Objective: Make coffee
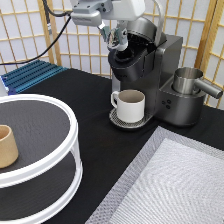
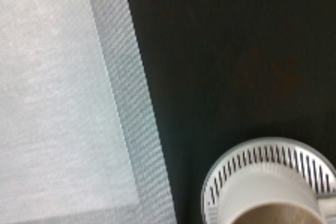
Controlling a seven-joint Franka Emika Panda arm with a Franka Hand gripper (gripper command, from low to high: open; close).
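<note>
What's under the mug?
The mug stands on the coffee machine's round slotted drip tray; the tray's middle is covered. The gripper is above, at the machine's top; no pod visible.
</note>
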